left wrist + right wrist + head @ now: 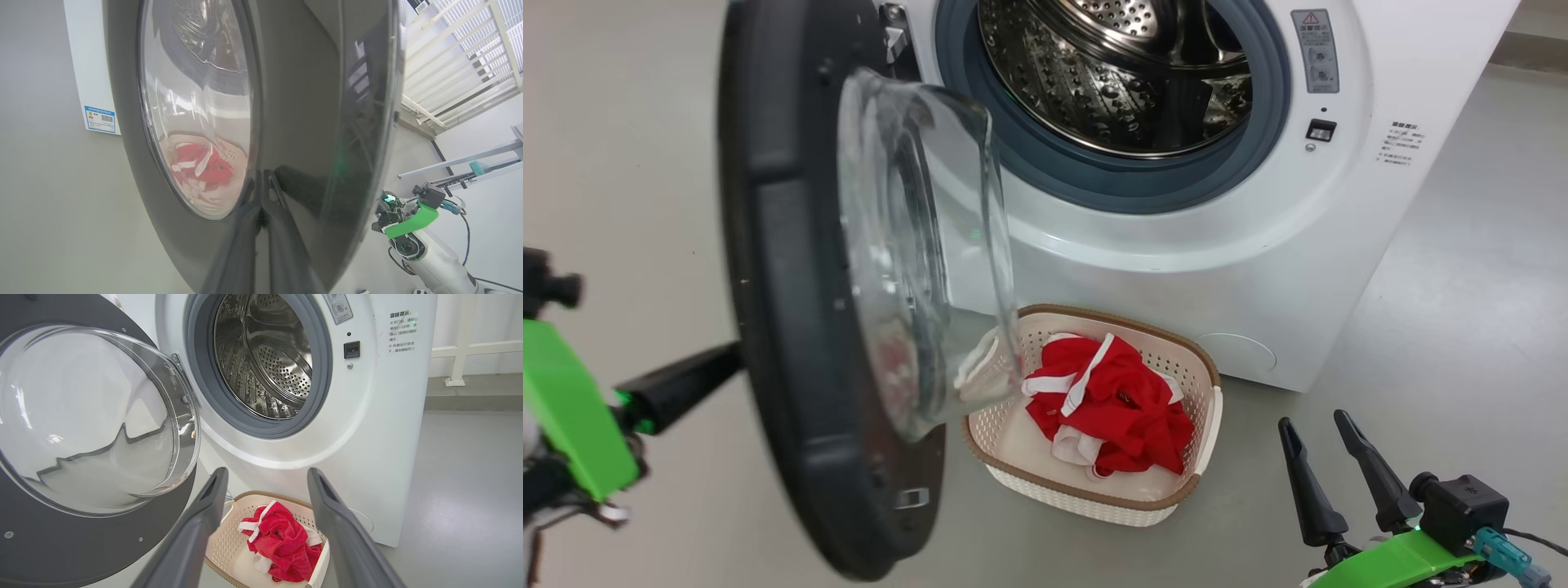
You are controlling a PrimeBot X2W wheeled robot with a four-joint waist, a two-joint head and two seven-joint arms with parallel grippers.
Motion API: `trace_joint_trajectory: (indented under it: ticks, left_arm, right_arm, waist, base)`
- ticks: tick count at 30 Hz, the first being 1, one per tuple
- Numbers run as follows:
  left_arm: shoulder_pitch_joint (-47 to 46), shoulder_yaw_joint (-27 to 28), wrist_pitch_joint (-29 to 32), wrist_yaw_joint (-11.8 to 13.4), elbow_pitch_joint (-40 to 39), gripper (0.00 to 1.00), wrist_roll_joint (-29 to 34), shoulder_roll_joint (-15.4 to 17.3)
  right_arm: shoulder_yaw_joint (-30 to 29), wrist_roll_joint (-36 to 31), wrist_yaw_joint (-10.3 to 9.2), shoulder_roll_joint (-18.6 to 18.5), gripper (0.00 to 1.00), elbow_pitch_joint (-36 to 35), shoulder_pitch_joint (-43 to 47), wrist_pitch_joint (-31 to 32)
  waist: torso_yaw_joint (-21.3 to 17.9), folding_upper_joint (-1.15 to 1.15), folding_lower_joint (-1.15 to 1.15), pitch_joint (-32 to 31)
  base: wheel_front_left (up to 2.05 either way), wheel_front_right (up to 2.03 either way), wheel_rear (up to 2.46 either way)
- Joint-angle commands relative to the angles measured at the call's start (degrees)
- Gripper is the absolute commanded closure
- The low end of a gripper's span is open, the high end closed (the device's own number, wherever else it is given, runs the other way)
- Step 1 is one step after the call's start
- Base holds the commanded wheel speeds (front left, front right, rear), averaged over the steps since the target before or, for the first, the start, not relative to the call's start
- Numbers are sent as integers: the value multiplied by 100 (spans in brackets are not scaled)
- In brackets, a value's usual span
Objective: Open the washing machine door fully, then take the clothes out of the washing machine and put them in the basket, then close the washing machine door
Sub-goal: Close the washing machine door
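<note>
Our left pincer [264, 185] is closed tight, touching the washing machine door [310, 102]. Our right pincer [266, 473] is spread wide, holding nothing. We cannot read the blue label [100, 119].

My left gripper [711, 365] sits near left, jaws shut, fingers pressed together and pointing right and slightly far. My right gripper [1313, 425] is near right, jaws spread wide, empty, fingers pointing far.
</note>
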Motion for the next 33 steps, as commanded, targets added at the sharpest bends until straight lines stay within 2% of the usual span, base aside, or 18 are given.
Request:
trace_joint_trajectory:
  ticks: [1, 7, 15, 21, 28, 32, 33]
  left_arm:
    - [-232, 155, -38, -41, -286, 100, -80, 193]
    - [-309, -163, -270, -41, -382, 100, -26, 207]
    - [-320, -271, -858, -41, 20, 100, 17, 292]
    - [-141, -446, -1426, -41, 355, 100, 255, 425]
    - [316, -675, -2244, -41, 590, 99, 340, 411]
    - [676, -792, -2715, -41, 693, 75, 320, 388]
    - [774, -836, -2832, -41, 725, 66, 345, 396]
  right_arm:
    - [130, -17, 37, -35, 0, -135, -148, -37]
    - [119, -20, 37, -45, 0, -148, -173, -37]
    - [71, -16, 37, -52, 0, -163, -164, -37]
    - [70, -17, 37, -40, 0, -153, -167, -37]
    - [68, -22, 37, -34, 0, -157, -122, -37]
    - [83, -15, 37, -31, 0, -140, -52, -37]
    - [92, -15, 37, -30, 0, -136, -32, -37]
  waist:
    - [-17, 0, 0, -2]
    - [-89, 0, 0, 16]
    - [-105, 0, 0, 35]
    - [-72, 0, 0, 7]
    - [10, 0, 0, -66]
    - [61, 0, 0, -172]
    - [71, 0, 0, -199]
  base:
    - [0, 0, 0]
    - [0, 0, 0]
    - [0, 0, 0]
    - [0, 0, 0]
    - [0, 0, 0]
    - [0, 0, 0]
    - [0, 0, 0]
